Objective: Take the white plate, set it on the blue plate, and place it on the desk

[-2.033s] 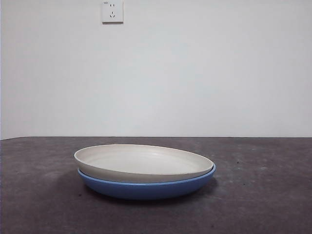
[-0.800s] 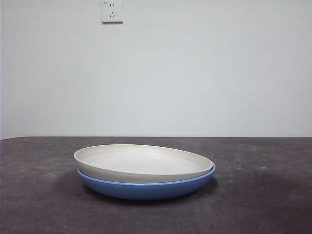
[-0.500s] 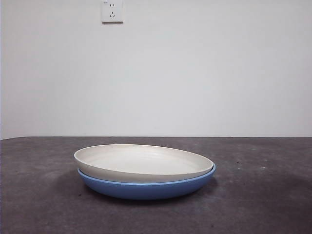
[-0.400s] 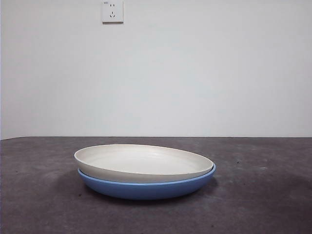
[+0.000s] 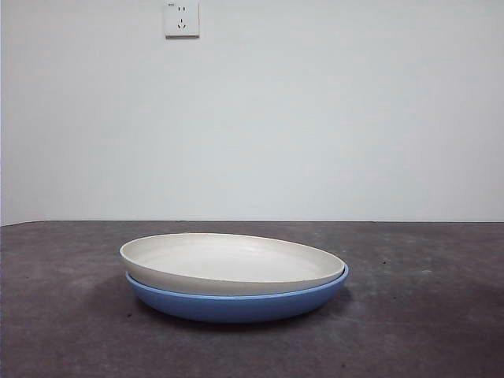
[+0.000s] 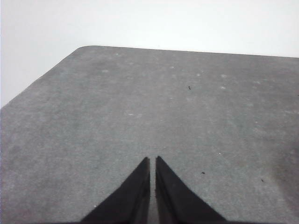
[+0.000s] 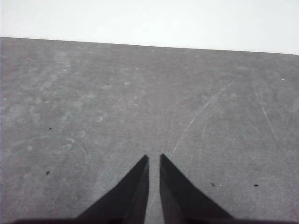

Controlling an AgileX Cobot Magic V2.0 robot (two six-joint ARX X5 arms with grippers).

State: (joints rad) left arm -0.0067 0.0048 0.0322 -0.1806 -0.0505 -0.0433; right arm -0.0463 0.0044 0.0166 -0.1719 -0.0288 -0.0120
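We see the white plate (image 5: 228,264) nested in the blue plate (image 5: 236,303), tilted slightly, its left rim riding higher; the stack sits mid-counter (image 5: 425,331). Left claw (image 6: 153,163) is closed, jaws nearly touching, holding nothing, over bare counter near a rounded corner. Right claw (image 7: 154,161) is likewise closed and empty over bare counter. A wall socket (image 5: 181,18) is behind.
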